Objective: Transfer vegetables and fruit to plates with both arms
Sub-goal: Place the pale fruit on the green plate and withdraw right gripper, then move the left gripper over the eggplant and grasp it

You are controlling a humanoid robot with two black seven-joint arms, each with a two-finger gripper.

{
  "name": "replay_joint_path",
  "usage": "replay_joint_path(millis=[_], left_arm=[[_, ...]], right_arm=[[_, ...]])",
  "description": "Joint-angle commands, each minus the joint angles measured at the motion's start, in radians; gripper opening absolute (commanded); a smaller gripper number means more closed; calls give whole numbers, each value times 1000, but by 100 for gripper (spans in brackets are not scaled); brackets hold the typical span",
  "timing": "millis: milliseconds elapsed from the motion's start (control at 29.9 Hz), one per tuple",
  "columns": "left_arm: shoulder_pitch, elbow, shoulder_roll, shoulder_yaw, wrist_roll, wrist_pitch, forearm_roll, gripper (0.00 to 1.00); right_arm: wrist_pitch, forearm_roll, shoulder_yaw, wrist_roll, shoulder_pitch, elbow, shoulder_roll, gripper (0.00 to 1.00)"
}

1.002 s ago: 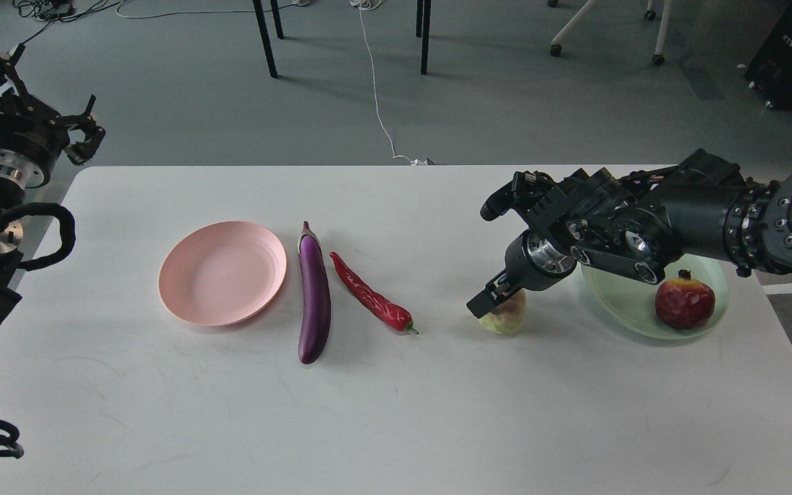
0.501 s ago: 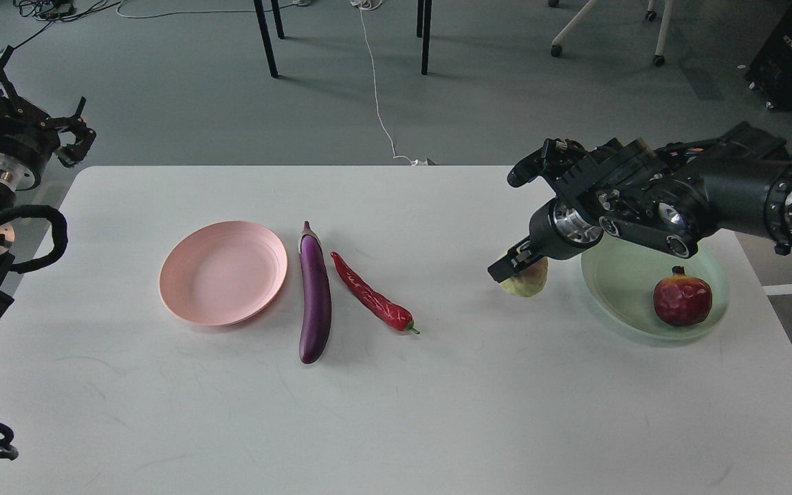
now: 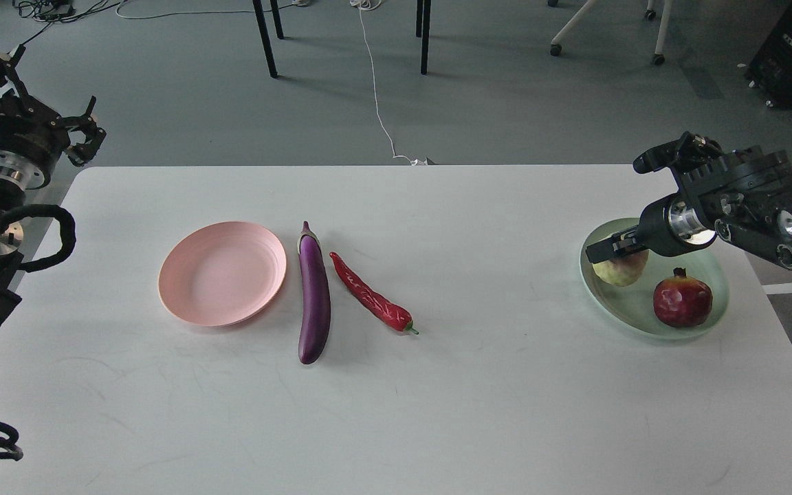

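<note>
My right gripper (image 3: 609,249) is shut on the round yellow-green fruit (image 3: 620,270) and holds it over the left part of the mint green plate (image 3: 643,323). I cannot tell whether the fruit touches the plate. The dark red pomegranate (image 3: 683,301) lies in the same plate, to the right of the fruit. The purple eggplant (image 3: 314,295) and the red chili (image 3: 370,297) lie side by side mid-table. The empty pink plate (image 3: 223,272) sits just left of the eggplant. My left gripper (image 3: 85,130) hovers beyond the table's far left corner, seen small and dark.
The white table (image 3: 396,412) ends just right of the mint plate. Black table legs (image 3: 265,38), a white cable (image 3: 377,89) and a chair base (image 3: 606,31) are on the floor behind the table.
My right gripper has carried the yellow-green fruit up off the table and rightward to above the mint plate. The left arm has only shifted slightly.
</note>
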Motion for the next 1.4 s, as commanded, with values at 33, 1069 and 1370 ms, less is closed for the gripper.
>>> replay_joint_path(millis=[33,1069,1370], left_arm=[[-1,0,1,-2,-1,0,0,98],[-109,-920,255,248,86,4,1188,98],[-110,-1122,292,437,94,0,1702,98]], right_arm=[[-11,2,2,0,-18,-14,-4,88],[7,736,910,0,-168,-169,-84,99],[103,1167,1206,3,-431,-166,-154,99]])
